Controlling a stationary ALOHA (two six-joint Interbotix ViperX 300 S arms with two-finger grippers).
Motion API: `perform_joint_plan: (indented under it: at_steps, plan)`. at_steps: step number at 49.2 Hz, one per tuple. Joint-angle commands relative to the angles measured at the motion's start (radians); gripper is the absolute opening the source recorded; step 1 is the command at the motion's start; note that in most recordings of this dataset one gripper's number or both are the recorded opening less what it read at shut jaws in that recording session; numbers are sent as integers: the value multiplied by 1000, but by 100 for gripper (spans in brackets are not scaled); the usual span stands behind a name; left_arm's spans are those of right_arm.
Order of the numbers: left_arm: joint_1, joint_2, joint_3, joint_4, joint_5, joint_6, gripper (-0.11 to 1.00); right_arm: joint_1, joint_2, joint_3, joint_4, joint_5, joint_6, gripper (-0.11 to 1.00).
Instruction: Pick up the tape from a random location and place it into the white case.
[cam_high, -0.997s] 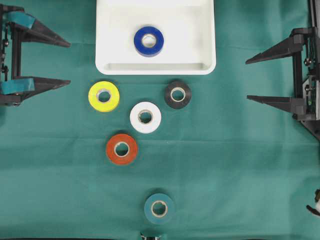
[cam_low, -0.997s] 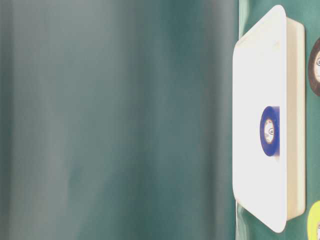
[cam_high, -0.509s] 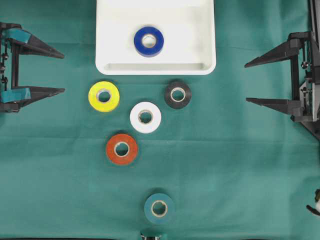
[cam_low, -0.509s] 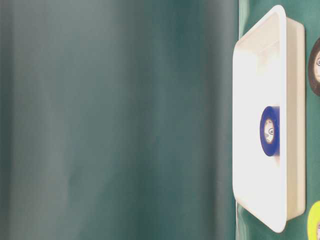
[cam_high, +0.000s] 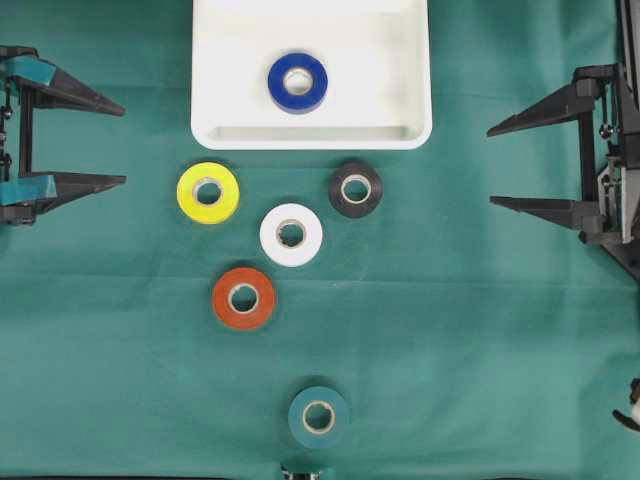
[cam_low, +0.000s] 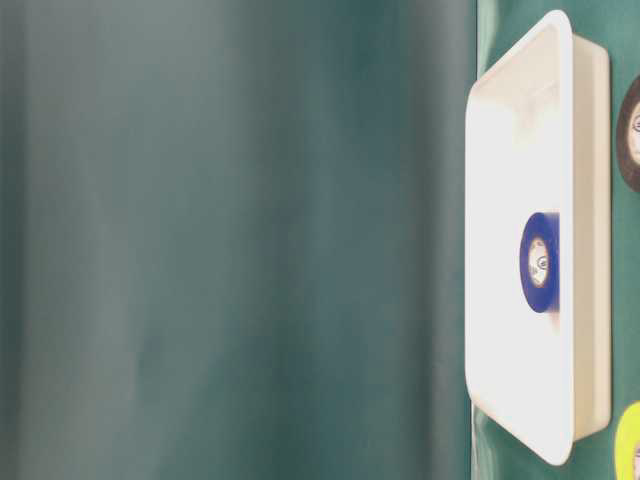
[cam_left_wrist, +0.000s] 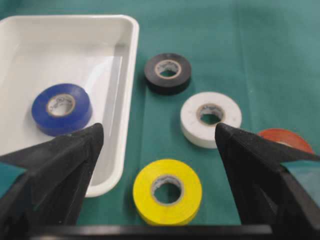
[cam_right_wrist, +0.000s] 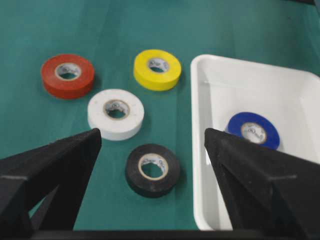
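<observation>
- White case (cam_high: 412, 60) sits at the far middle of the green cloth (cam_high: 480, 340), long side running left to right, rim raised all round.
- Blue tape (cam_high: 297, 82) lies flat inside the case, roughly centred, clear of the rim on every side. Also visible from the left wrist (cam_left_wrist: 61, 108) and the right wrist (cam_right_wrist: 252, 130).
- Five rolls lie loose on the cloth, all flat, none touching another:
  - yellow tape (cam_high: 208, 192) — just near of the case's near-left corner;
  - black tape (cam_high: 355, 189) — just near of the case's near edge, right of centre;
  - white tape (cam_high: 291, 234) — between yellow and black, a little nearer;
  - red-orange tape (cam_high: 243, 297) — near-left of the white one;
  - teal tape (cam_high: 319, 416) — alone at the near edge, well apart from the rest.
- Left gripper (cam_high: 110, 142) at the far left edge, claw spread wide, nothing between the fingers; tips point right toward the yellow roll, well short of it. Teal pads on the finger bases.
- Right gripper (cam_high: 490, 166) at the far right edge — claw spread wide too, holding nothing, tips pointing left toward the black roll and well apart from it.
- Table-level view: mostly blurred green; the case (cam_low: 570, 250), the blue roll in it and slivers of black and yellow show at the right margin.
</observation>
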Motion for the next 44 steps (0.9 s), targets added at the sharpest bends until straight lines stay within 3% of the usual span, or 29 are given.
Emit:
perform_joint_plan:
  at_steps: [1,44]
  plan:
    - [2,3,-11,-2,-11,-2,98,3,6,-12,-2,-6,3,93]
    - [2,3,-12,-2,-14,-2,98,57,5,-21,5,12,15,93]
